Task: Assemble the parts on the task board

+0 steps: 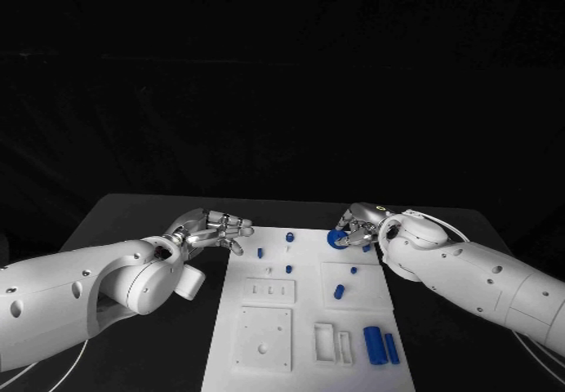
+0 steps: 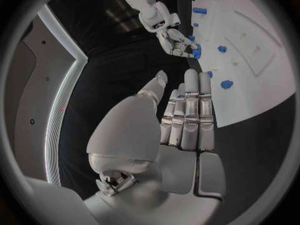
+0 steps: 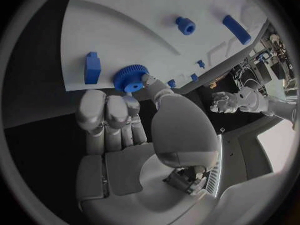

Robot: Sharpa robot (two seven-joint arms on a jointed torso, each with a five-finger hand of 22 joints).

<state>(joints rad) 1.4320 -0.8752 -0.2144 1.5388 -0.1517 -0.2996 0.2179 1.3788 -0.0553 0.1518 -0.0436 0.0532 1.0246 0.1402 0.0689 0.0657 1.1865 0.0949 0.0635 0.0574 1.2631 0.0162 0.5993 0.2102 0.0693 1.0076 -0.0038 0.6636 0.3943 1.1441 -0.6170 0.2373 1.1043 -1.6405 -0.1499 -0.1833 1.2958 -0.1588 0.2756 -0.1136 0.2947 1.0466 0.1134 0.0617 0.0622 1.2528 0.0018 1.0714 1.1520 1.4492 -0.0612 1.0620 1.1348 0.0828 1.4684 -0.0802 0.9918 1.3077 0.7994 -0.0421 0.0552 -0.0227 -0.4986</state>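
Blue and toothed, the gear sits at the far right corner of the white board, pinched in our right hand. Just beside it lies a small blue block; further along the board we see a short peg, a round nut and two long bars. Our left hand hovers over the black tabletop beside the board's left edge, fingers apart, holding nothing.
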